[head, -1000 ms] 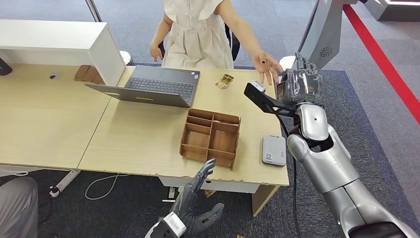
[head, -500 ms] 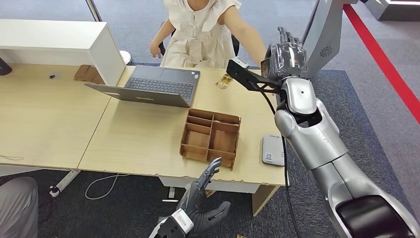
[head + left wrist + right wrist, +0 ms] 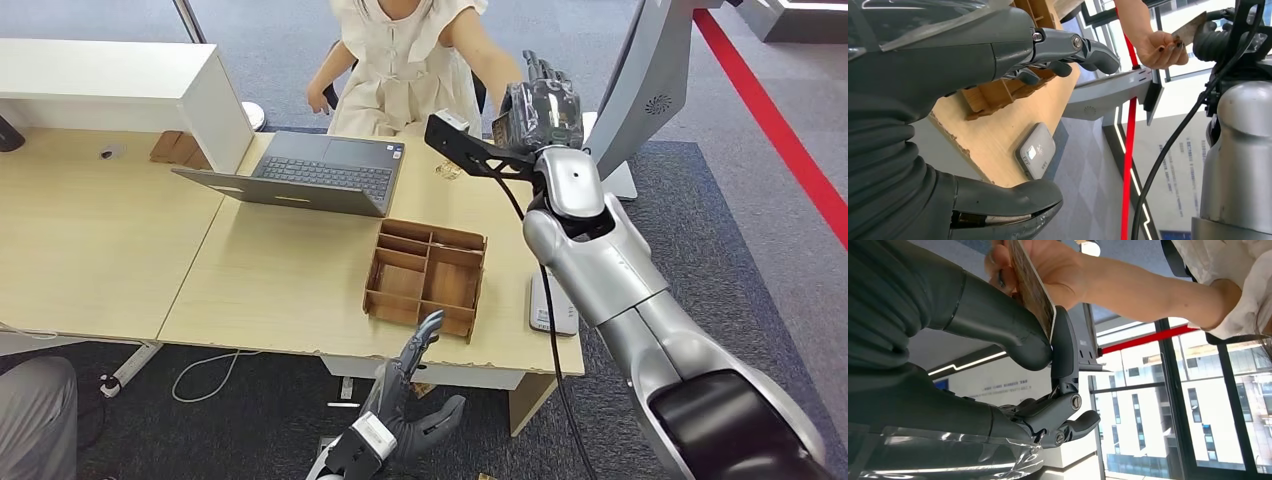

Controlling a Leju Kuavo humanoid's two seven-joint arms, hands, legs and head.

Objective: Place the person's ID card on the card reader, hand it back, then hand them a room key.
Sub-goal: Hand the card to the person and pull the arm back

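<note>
Right robot hand (image 3: pixel 1013 347): we pinch the ID card (image 3: pixel 1030 287), raised toward the person's hand (image 3: pixel 1048 275), which also grips it.
Left robot hand (image 3: pixel 405 420): apart, holding nothing, by the near edge of the worktop (image 3: pixel 290 290).
Card reader (image 3: pixel 540 310): near the worktop's edge.

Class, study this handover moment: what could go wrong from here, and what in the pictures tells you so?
1. The card is pinched by the right hand while the person's hand also grips it; mistimed release may drop or tug it.
2. The right arm reaches over the table, so a sudden move might bump the person's hand.
</note>
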